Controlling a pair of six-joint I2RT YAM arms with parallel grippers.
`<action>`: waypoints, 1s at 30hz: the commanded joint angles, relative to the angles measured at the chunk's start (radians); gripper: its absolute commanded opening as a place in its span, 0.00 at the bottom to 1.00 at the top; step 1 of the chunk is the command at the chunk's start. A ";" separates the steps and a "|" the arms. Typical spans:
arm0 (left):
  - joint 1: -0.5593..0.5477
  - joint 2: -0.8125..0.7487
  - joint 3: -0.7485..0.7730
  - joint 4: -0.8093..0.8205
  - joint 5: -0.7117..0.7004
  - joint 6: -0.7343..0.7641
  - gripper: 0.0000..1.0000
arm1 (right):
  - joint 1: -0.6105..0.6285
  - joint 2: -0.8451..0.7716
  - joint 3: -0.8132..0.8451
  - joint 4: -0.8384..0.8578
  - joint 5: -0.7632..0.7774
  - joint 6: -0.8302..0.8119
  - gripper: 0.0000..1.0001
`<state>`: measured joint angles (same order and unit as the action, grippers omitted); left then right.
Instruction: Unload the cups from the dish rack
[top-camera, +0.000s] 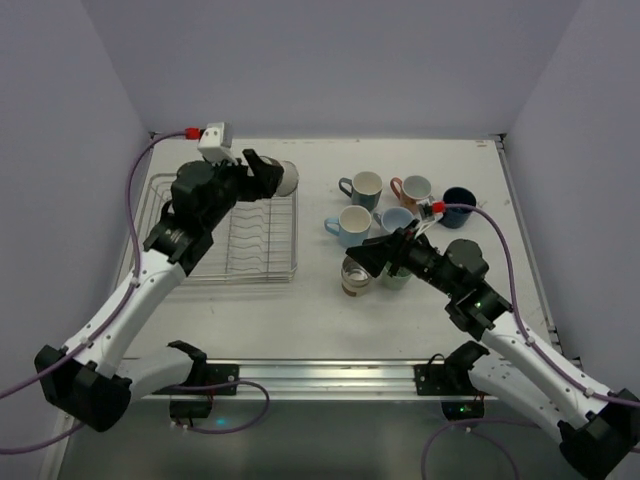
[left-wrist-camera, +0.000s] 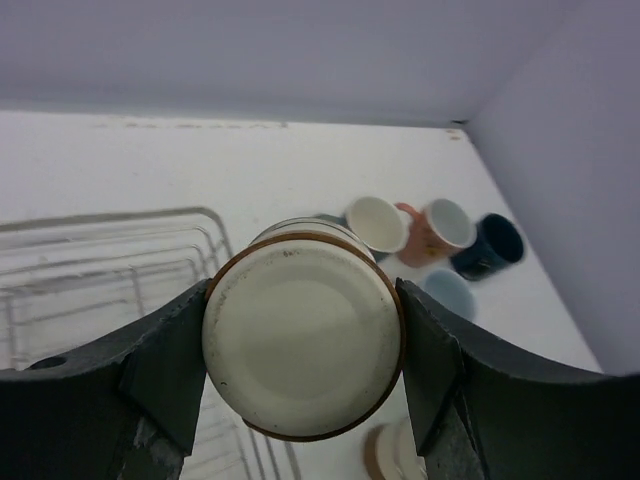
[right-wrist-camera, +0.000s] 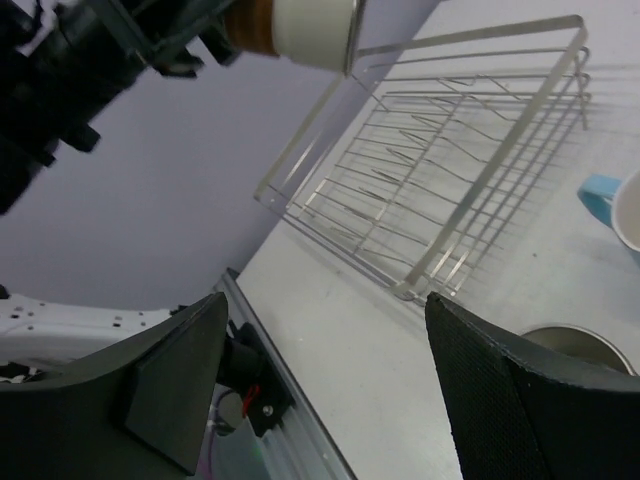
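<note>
My left gripper (top-camera: 272, 177) is shut on a beige tumbler (top-camera: 286, 178) and holds it on its side above the far right corner of the silver wire dish rack (top-camera: 240, 235). In the left wrist view the tumbler's round base (left-wrist-camera: 302, 335) fills the space between both fingers. No other cup shows in the rack. Right of the rack stand a grey-teal mug (top-camera: 362, 187), a salmon pink mug (top-camera: 414, 189), a navy mug (top-camera: 458, 207), two light blue mugs (top-camera: 352, 226) and another beige tumbler (top-camera: 355, 277). My right gripper (top-camera: 378, 255) is open and empty, high over a pale green tumbler (top-camera: 398, 277).
A white box (top-camera: 214, 138) with a red plug is mounted on my left wrist. The aluminium rail (top-camera: 320, 375) runs along the near edge. In the right wrist view the rack (right-wrist-camera: 450, 190) lies ahead, with a light blue mug (right-wrist-camera: 622, 208) at the right.
</note>
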<state>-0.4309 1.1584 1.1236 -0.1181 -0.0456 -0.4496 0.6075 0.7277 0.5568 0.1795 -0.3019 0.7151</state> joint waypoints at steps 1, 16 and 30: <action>0.004 -0.103 -0.158 0.171 0.291 -0.247 0.25 | 0.001 0.042 0.003 0.276 -0.085 0.089 0.82; -0.095 -0.263 -0.522 0.791 0.592 -0.747 0.25 | 0.107 0.234 0.066 0.456 -0.077 0.130 0.75; -0.117 -0.353 -0.440 0.481 0.466 -0.519 0.98 | 0.133 0.202 0.104 0.248 -0.062 0.034 0.00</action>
<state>-0.5404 0.8764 0.5880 0.4786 0.4709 -1.0859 0.7509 0.9707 0.6411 0.5793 -0.4332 0.8337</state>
